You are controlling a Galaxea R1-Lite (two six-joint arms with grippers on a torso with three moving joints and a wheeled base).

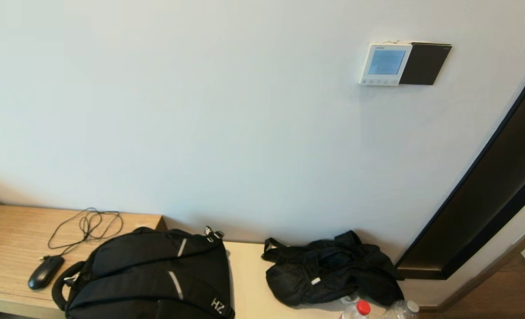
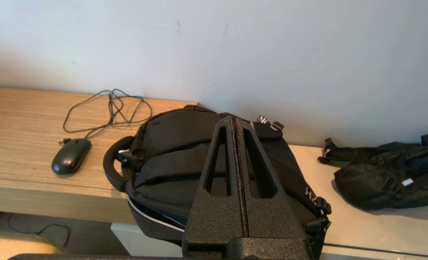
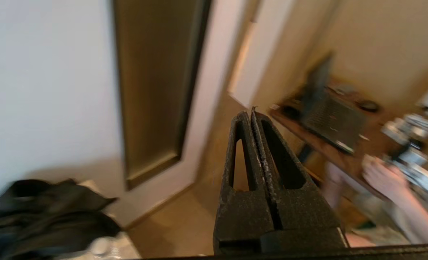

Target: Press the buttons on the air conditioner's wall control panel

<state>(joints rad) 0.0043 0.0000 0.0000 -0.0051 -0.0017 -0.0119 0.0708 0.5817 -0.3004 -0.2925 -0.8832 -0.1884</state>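
The air conditioner's wall control panel [image 1: 385, 64] is a small white square with a pale blue screen, high on the wall at the right of the head view. Its buttons [image 1: 379, 81] form a row along its lower edge. Neither gripper shows in the head view. My left gripper [image 2: 234, 120] is shut and empty, above a black backpack. My right gripper [image 3: 250, 114] is shut and empty, pointing toward a doorway and a room beyond, away from the panel. The panel is out of both wrist views.
A dark brown plate [image 1: 424, 64] adjoins the panel's right side. Below, a wooden desk [image 1: 9, 230] holds a black mouse [image 1: 45, 271] with its cable, and part of a black backpack [image 1: 151, 274]; a black jacket [image 1: 333, 270] and bottles [image 1: 360, 309] are on a cream-white surface to its right. A dark door frame [image 1: 488, 190] runs at the right. A person's hand [image 3: 384, 177] shows.
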